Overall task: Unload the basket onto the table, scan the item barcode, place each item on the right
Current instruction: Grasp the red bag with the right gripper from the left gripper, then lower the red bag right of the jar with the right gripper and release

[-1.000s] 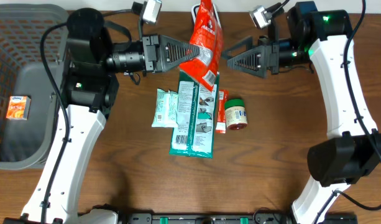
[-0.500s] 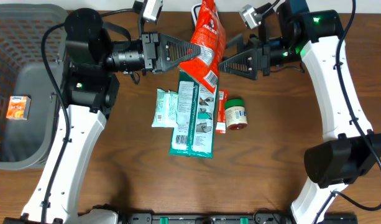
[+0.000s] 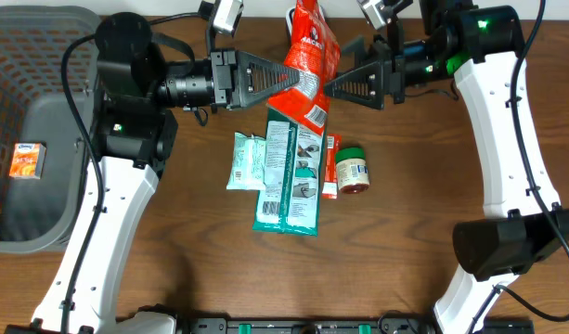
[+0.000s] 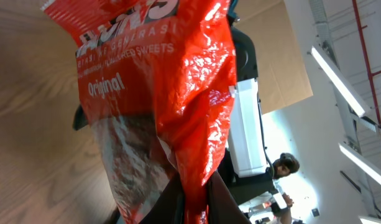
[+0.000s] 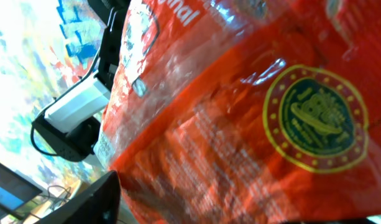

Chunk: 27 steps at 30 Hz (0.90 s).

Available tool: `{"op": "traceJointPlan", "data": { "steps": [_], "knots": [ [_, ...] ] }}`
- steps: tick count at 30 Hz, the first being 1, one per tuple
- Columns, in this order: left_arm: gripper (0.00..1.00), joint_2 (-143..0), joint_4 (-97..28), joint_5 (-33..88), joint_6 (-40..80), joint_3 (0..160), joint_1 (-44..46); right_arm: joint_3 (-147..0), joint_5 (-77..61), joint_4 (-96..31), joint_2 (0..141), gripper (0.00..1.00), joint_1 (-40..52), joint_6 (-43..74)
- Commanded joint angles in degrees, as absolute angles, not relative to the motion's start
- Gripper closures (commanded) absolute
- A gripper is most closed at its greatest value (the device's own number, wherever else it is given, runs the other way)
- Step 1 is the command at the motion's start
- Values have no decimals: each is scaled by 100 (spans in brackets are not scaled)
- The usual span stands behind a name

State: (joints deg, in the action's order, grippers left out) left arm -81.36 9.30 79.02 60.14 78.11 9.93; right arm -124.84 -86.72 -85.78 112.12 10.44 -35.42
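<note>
The brown wooden table (image 3: 405, 260) fills the overhead view. One dark mesh basket (image 3: 15, 56) takes the upper left corner, with a grey lining on its floor; a single small thing lies in it, left of centre.

Two arms reach in from the sides. The left arm (image 3: 108, 213) and the right arm (image 3: 507, 139) meet at the top centre of the frame.

Between them hangs the one red bag (image 3: 307, 56), lifted off the table at top centre, its lower end over the goods below. The left gripper (image 3: 282, 82) is clamped on the bag's left edge; in the left wrist view its fingers (image 4: 168, 202) pinch the red film at the bottom of the frame. The right gripper (image 3: 326, 88) sits at the bag's right edge. In the right wrist view the bag (image 5: 252, 124) fills the frame and only one dark finger (image 5: 94, 199) shows at lower left; that gripper has not yet closed on the bag.

Four goods lie on the table at centre. One long green bag (image 3: 286, 176) lies lengthwise. One pale teal packet (image 3: 247, 160) touches its left side. One jar with a green lid (image 3: 353, 170) lies on its side to the right. One thin red packet (image 3: 329, 172) sits between jar and green bag.

The thing in the basket is one small orange box (image 3: 27, 160).
</note>
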Motion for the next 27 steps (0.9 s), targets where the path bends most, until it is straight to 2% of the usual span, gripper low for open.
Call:
{"op": "traceJointPlan", "data": {
  "steps": [1, 2, 4, 8, 10, 11, 12, 16, 17, 21, 27],
  "knots": [
    [93, -8123, 956, 7950, 5959, 7828, 1009, -12674, -8943, -8562, 11076, 40, 1173, -3518],
    [93, -8123, 956, 7948, 5898, 7828, 1011, -12674, -8943, -8562, 11076, 46, 1168, -3522],
    [93, -8123, 956, 7942, 5806, 7828, 1009, -12674, -8943, -8503, 11076, 51, 1162, -3544],
    [93, -8123, 952, 7791, 5450, 7822, 1007, -12674, -8941, -8285, 11076, 68, 1168, -3542],
    [92, -8125, 952, 7636, 5172, 7822, 1004, -12674, -8941, -8241, 11076, 82, 1151, -3544],
    [92, -8123, 952, 7557, 5030, 7822, 1004, -12674, -8938, -8241, 11076, 88, 1142, -3544],
    [84, -8123, 952, 7485, 4897, 7822, 1004, -12674, -8938, -8228, 11076, 91, 1125, -3544],
    [54, -8125, 930, 7122, 4401, 7813, 993, -12674, -8545, -8213, 11078, 96, 1098, -3535],
    [43, -8125, 926, 6928, 4145, 7811, 963, -12674, -8224, -8241, 11078, 98, 1096, -3522],
    [37, -8125, 438, 6257, 3483, 7811, 751, -12674, -7478, -8318, 11078, 99, 1013, -3199],
    [37, -8125, -1474, 4772, 2355, 7811, 617, -12674, -6125, -8569, 11078, 99, 666, -2349]
  ]
}}
